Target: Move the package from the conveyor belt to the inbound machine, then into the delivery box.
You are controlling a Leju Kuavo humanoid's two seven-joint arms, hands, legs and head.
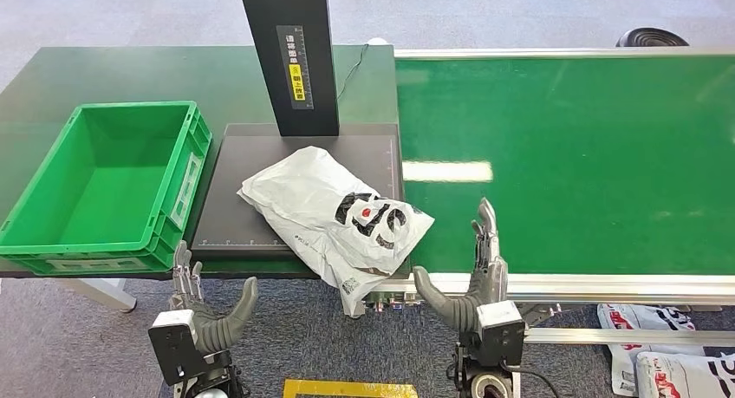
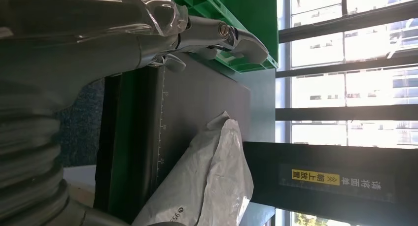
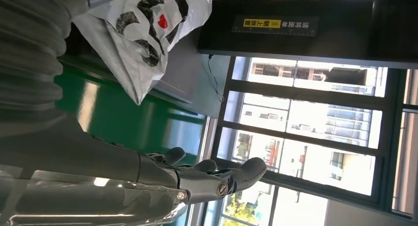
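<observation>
The package (image 1: 334,220), a white poly bag with a black print, lies across the machine's dark plate (image 1: 234,203), its 4 o'clock end overhanging the plate's near edge and lapping onto the conveyor belt (image 1: 572,155). Being under the black scanner post (image 1: 290,55), it seems placed for scanning. The left hand (image 1: 204,311) waits at 7 o'clock of the bag, fingers apart, holding nothing; the right hand (image 1: 477,272) stands at 4 o'clock by the belt's edge, fingers spread and empty too. Both flank the bag, likely ready to lift it together. The green box (image 1: 108,185) sits at 9 o'clock on the bench (image 1: 52,77), open for the drop.
</observation>
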